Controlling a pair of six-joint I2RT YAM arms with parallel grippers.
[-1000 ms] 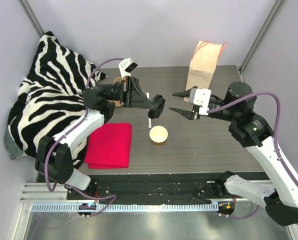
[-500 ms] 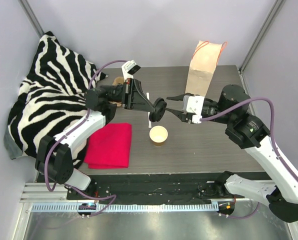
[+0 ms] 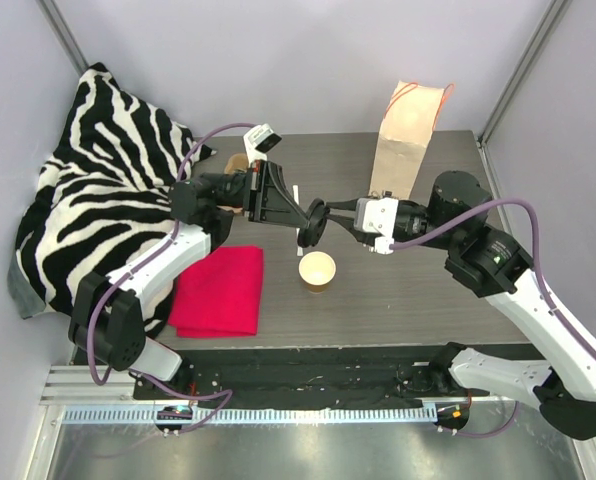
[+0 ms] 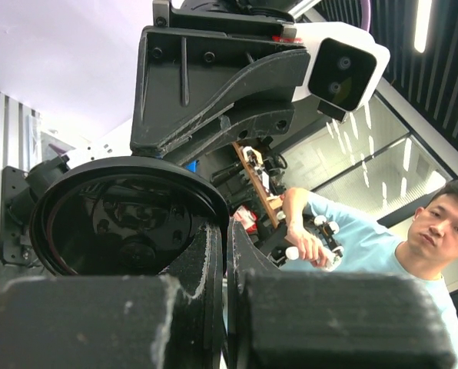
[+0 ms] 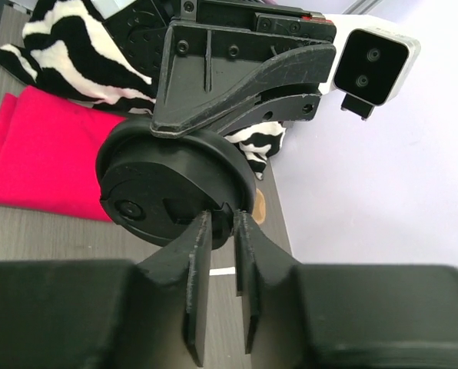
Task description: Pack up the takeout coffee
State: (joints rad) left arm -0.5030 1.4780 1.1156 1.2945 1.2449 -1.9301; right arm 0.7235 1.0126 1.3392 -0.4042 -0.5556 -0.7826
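Right now the black lid (image 3: 318, 221) is off the cup and up in the air, held on edge above the surface (image 3: 418, 295) between the two arms. The left fingers (image 3: 304, 218) are pressed together on its rim, pinching it from one side. The right fingers (image 3: 335, 222) sit nearly together at the opposite edge, the rim at their tips; whether they actually press it I cannot tell. Just below the lid, the brown paper cup (image 3: 317, 270) stands upright on the surface — open-topped, its pale inside holding nothing. A tall kraft bag (image 3: 406, 140) with orange handles stands at the far edge — its inside is hidden. A red cloth (image 3: 218, 290) lies flat left of the cup, and a zebra-striped cloth (image 3: 98, 190) is heaped in the far left corner.
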